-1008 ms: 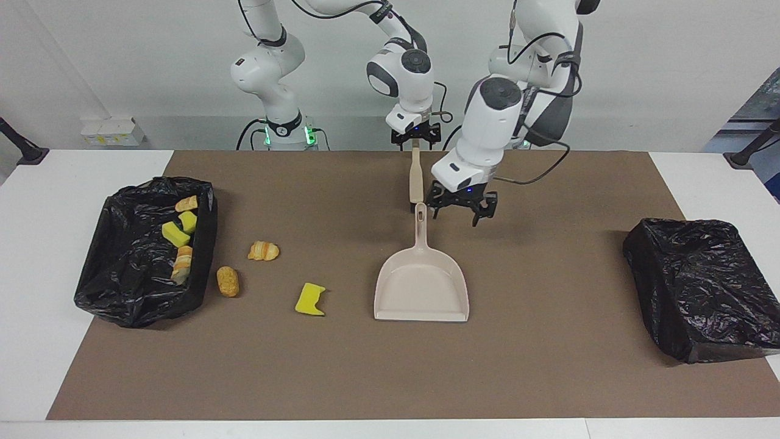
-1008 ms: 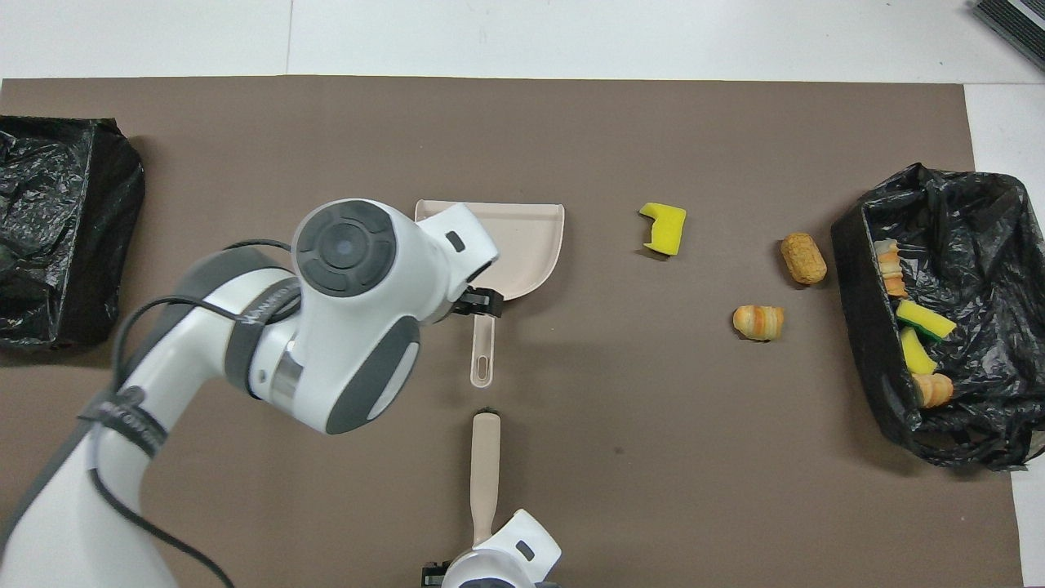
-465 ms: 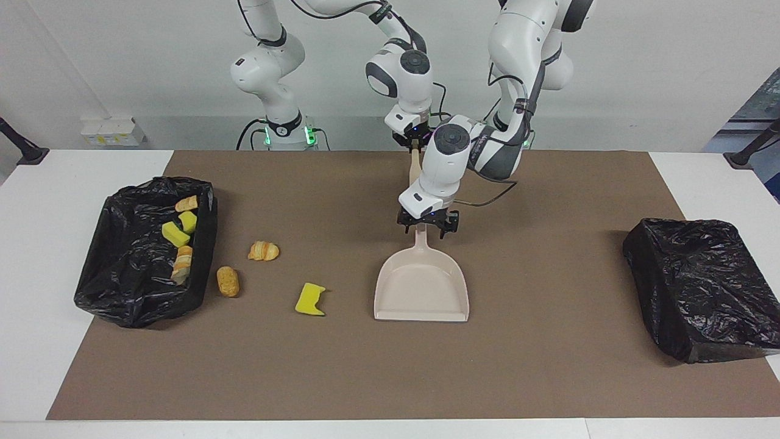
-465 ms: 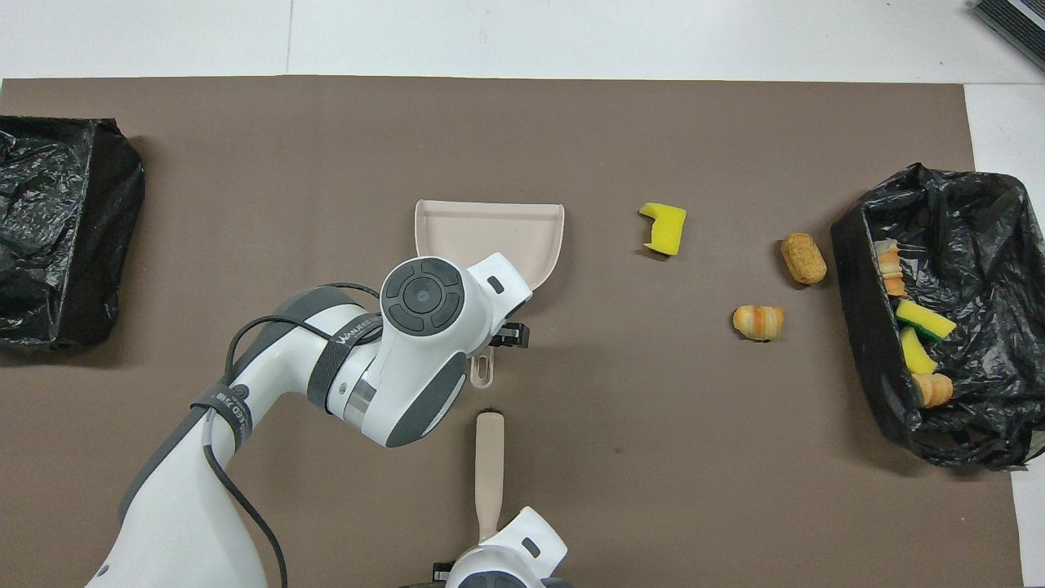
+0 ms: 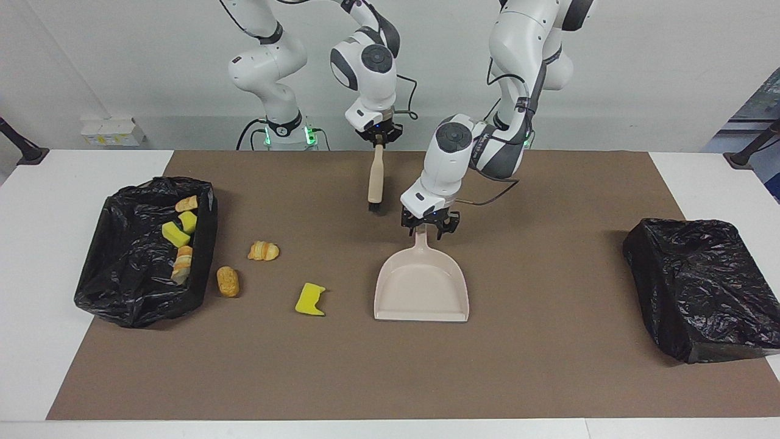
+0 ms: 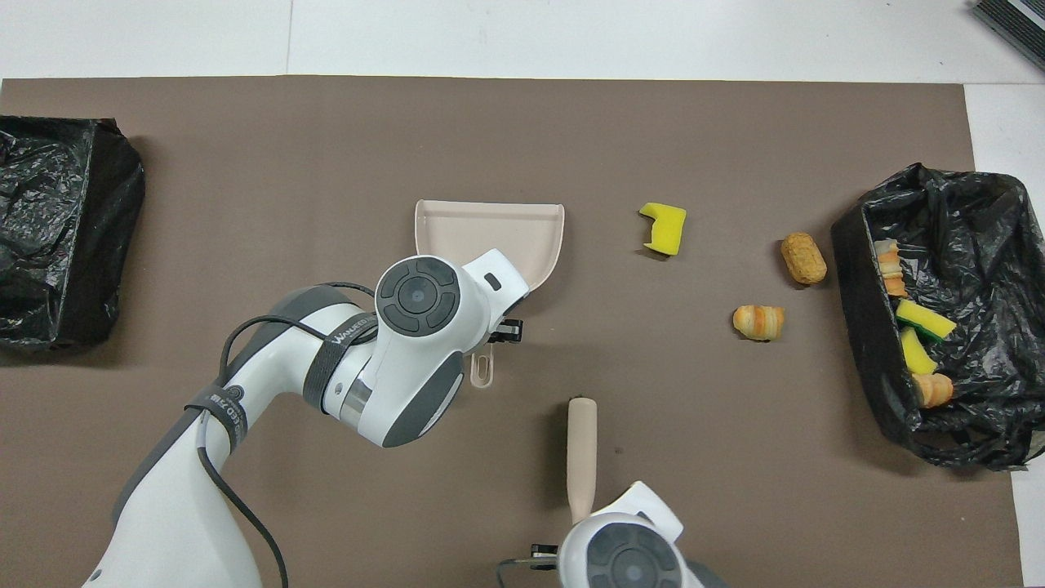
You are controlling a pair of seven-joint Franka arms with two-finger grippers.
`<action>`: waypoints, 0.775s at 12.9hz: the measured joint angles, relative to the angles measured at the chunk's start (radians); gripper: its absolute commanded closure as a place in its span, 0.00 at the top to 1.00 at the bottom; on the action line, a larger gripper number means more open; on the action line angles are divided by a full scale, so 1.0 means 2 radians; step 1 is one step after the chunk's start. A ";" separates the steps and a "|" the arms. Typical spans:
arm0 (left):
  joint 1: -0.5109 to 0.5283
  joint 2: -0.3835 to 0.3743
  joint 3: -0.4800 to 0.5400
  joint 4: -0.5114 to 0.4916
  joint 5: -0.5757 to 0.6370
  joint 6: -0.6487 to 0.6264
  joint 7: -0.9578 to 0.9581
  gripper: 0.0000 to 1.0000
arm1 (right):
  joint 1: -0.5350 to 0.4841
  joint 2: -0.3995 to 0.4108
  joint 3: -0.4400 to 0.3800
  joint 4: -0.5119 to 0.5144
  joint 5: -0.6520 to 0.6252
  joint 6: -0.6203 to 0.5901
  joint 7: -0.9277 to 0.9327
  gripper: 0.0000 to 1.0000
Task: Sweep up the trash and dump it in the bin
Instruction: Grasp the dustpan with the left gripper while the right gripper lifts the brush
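The beige dustpan (image 5: 421,286) (image 6: 490,237) lies flat mid-mat, its handle pointing toward the robots. My left gripper (image 5: 428,227) is down at that handle, straddling it. My right gripper (image 5: 379,136) is shut on the top of the beige brush (image 5: 376,180) (image 6: 581,453), which hangs bristles-down over the mat. Loose trash lies toward the right arm's end: a yellow sponge chunk (image 5: 310,299) (image 6: 664,228), a bread roll (image 5: 228,281) (image 6: 803,257) and a croissant piece (image 5: 263,250) (image 6: 758,322). Beside them, the black-lined bin (image 5: 201,244) (image 6: 853,269) holds several scraps.
A second black bag-covered box (image 5: 701,286) (image 6: 57,229) sits at the left arm's end of the brown mat (image 5: 548,366). The white table edge (image 5: 36,274) borders the mat.
The right gripper closed on the brush, lifted it and carried it toward the right arm's end. The left arm swung in and came down at the dustpan handle. The dustpan and trash stayed put.
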 measured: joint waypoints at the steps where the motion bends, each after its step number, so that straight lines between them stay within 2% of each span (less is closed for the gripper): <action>1: 0.000 0.000 0.000 0.000 0.005 0.001 0.000 0.11 | -0.029 -0.012 -0.001 -0.007 -0.004 -0.013 -0.024 0.00; 2: 0.000 0.000 0.000 0.002 0.022 0.003 0.000 0.00 | -0.060 -0.019 -0.001 -0.010 -0.013 -0.026 -0.051 0.00; 5: 0.000 -0.002 0.001 0.006 0.072 0.003 0.017 0.00 | -0.142 -0.023 -0.003 -0.009 -0.077 -0.046 -0.140 0.00; 8: 0.009 -0.019 0.010 0.012 0.079 -0.030 0.150 0.00 | -0.188 -0.018 -0.004 0.003 -0.156 -0.053 -0.175 0.00; 10: 0.025 -0.030 0.012 0.019 0.080 -0.063 0.298 0.00 | -0.227 -0.002 -0.003 0.021 -0.214 -0.053 -0.184 0.00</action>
